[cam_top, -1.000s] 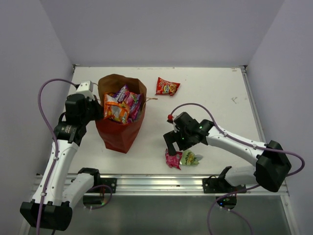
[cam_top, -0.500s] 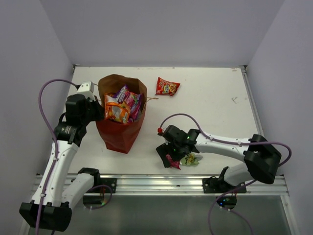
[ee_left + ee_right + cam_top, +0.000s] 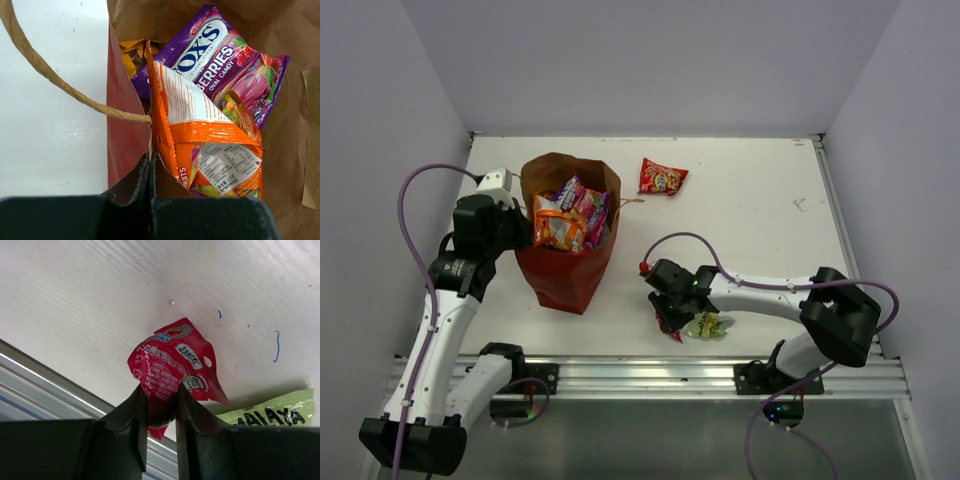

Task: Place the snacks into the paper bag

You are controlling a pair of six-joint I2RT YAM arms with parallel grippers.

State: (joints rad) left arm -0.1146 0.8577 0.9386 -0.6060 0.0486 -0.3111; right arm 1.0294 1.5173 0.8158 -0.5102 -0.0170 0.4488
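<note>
The reddish-brown paper bag [image 3: 563,277] stands upright at the left, holding an orange packet [image 3: 200,125], a purple candy bag [image 3: 220,55] and other snacks. My left gripper [image 3: 522,228] is shut on the bag's left rim [image 3: 127,150], with both fingertips pinching the paper. My right gripper [image 3: 160,405] is down on the table near the front edge, shut on a small red packet [image 3: 170,365]. A green packet [image 3: 272,412] lies just right of it. Another red packet [image 3: 662,178] lies at the back, right of the bag.
A metal rail [image 3: 650,372] runs along the table's near edge, close below the right gripper. Grey walls enclose the left, back and right sides. One twine handle [image 3: 45,75] arcs out from the bag's rim. Small blue pen marks [image 3: 276,346] dot the white table.
My right gripper has moved left and toward the near edge, come down over the small red packet and shut on it. The left arm and the bag have not moved.
</note>
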